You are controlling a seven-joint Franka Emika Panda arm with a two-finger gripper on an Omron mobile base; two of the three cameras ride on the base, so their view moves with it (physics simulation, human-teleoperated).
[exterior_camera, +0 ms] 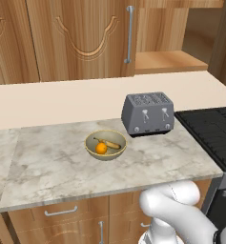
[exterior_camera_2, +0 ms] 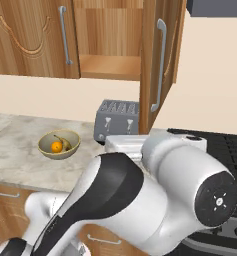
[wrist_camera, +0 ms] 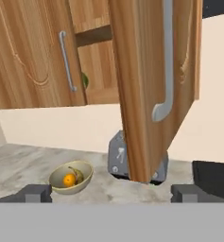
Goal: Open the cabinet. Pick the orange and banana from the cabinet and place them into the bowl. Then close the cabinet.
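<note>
The cabinet's [exterior_camera: 81, 38] left door is shut. Its right door [exterior_camera_2: 157, 65] stands swung out, edge toward me, baring a shelf [exterior_camera: 168, 61]. The same open door [wrist_camera: 146, 90] with its silver bar handle [wrist_camera: 166, 71] hangs close ahead in the hand view. On the marble counter the olive-tan bowl [exterior_camera: 105, 144] holds the orange [exterior_camera: 101, 148] and the banana [exterior_camera: 109, 143]; both base views show this, with bowl [exterior_camera_2: 59, 144] and orange [exterior_camera_2: 56, 146]. My gripper [wrist_camera: 113, 194] is open, fingertips [wrist_camera: 38, 194] far apart with nothing between them, below the door and apart from its handle.
A grey toaster [exterior_camera: 148, 113] stands right of the bowl, under the open door. A black stove top [exterior_camera: 210, 128] lies at the counter's right end. Something leafy green [wrist_camera: 85, 80] peeks from behind the shut left door. Low cabinets [exterior_camera: 62, 212] run under the counter.
</note>
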